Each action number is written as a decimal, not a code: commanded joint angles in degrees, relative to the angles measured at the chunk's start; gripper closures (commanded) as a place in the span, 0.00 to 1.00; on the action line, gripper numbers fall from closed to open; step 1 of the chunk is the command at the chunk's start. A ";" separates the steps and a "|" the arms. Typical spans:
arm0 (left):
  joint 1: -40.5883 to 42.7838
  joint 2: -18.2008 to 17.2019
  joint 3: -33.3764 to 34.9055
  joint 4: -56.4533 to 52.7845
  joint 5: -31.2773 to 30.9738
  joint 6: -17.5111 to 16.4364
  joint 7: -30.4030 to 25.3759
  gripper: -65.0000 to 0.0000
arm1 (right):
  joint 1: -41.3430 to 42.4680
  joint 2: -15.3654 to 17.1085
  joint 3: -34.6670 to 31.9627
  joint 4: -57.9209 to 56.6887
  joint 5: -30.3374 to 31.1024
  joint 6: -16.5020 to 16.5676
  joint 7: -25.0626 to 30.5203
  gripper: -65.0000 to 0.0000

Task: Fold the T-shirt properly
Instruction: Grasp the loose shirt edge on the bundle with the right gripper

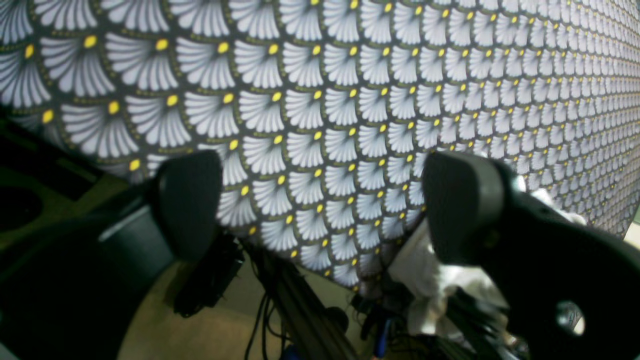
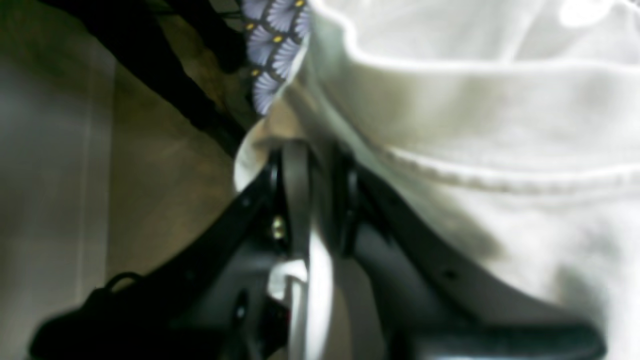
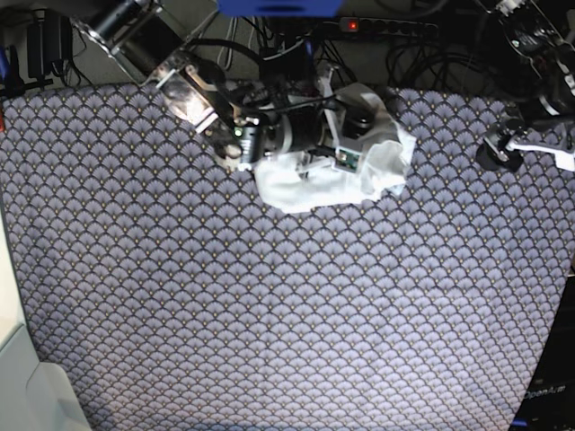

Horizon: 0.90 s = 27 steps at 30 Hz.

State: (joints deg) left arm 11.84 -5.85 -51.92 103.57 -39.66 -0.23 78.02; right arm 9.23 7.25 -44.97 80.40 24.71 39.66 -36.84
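The soft white cloth T-shirt (image 3: 337,171) lies crumpled at the far edge of our table (image 3: 269,314), whose cover is a fan-scale print with yellow dots. Our right hand (image 2: 315,165) pinches a stitched hem fold. Our left hand (image 1: 320,210), well apart from the shirt, is spread wide, holding nothing.

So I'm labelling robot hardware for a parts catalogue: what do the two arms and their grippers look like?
The left gripper has two matte black, rounded paddle-shaped fingers on black brackets. The right gripper is also black, with slim dark fingers, small screws and pale grey inserts. In the base view the right arm shows shiny silver metal links, black joints, dark cables and a tiny green circuit board.
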 commanded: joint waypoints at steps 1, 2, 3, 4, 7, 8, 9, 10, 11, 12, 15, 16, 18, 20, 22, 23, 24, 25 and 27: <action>-0.19 -0.79 -0.17 1.18 -0.82 -0.08 -0.44 0.04 | 1.53 -1.22 0.00 -0.27 0.83 0.34 0.75 0.89; -0.19 -0.79 -0.17 1.18 -0.82 -0.08 -0.44 0.04 | 1.97 -1.66 0.00 -1.32 0.83 0.34 0.75 0.89; -0.19 -0.79 -0.17 1.18 -0.82 -0.08 -0.44 0.04 | 2.59 -1.84 0.00 -2.38 0.83 0.34 0.75 0.89; -0.19 -0.79 -0.17 1.18 -0.82 -0.08 -0.35 0.04 | 3.12 -1.93 0.00 -3.52 0.83 0.34 0.75 0.88; -0.19 -0.79 -0.17 2.06 -0.82 -0.08 -0.35 0.04 | 4.26 -2.81 0.00 -6.95 0.83 0.34 0.75 0.88; -0.19 -0.79 -0.17 2.67 -0.82 -0.08 -0.35 0.04 | 4.52 -2.98 0.00 -7.74 0.83 0.34 0.75 0.86; -0.19 -0.79 -0.08 3.38 -0.82 -0.08 -0.26 0.04 | 4.61 -2.81 0.00 -8.01 0.83 0.34 0.75 0.84; -0.19 -0.79 -0.08 3.99 -0.82 -0.08 -0.17 0.04 | 4.61 -2.72 0.00 -7.83 0.83 0.34 0.75 0.81; -0.19 -0.70 0.01 4.61 -0.82 -0.08 -0.17 0.04 | 4.52 -2.45 0.00 -7.21 0.83 0.34 0.75 0.78; -0.19 -0.70 0.10 5.05 -0.82 -0.08 -0.17 0.04 | 4.35 -1.84 0.09 -6.16 0.83 0.34 0.75 0.75; -0.36 -0.70 0.10 5.75 -0.82 -0.08 -0.17 0.04 | 3.64 0.10 0.18 -0.27 0.92 0.34 0.75 0.66; -0.36 -0.70 0.10 5.75 -1.00 -0.08 -0.17 0.04 | 3.03 0.80 0.27 1.49 0.92 0.34 0.75 0.64; -0.19 -0.70 0.10 5.57 -3.64 -0.08 -0.35 0.04 | 1.80 2.38 0.88 6.06 0.92 0.34 0.75 0.59; -0.19 -0.79 0.01 5.22 -7.07 -0.08 -0.17 0.04 | 0.13 3.26 2.64 9.84 0.92 0.34 0.40 0.54; -0.10 -0.88 0.01 5.13 -9.88 -0.08 0.09 0.04 | -1.81 3.79 5.10 12.92 0.92 0.34 0.40 0.50; -0.10 -0.88 0.01 5.13 -11.11 -0.08 0.09 0.04 | -2.60 3.79 6.25 14.32 0.92 0.34 0.31 0.48; -0.10 -0.88 0.10 5.22 -12.16 -0.08 0.18 0.04 | -3.30 3.79 7.30 15.56 0.92 0.34 0.31 0.47; -0.10 -0.97 0.18 5.22 -13.13 -0.08 0.18 0.04 | -3.92 3.88 8.27 16.52 0.92 0.34 0.31 0.46; 0.25 -1.14 0.80 5.22 -14.71 -0.08 0.53 0.04 | -5.23 4.84 10.20 18.02 0.92 0.34 0.31 0.46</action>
State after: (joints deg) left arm 12.08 -6.04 -51.13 107.94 -52.73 -0.23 78.67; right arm 3.40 11.92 -34.98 97.41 24.47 39.64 -37.87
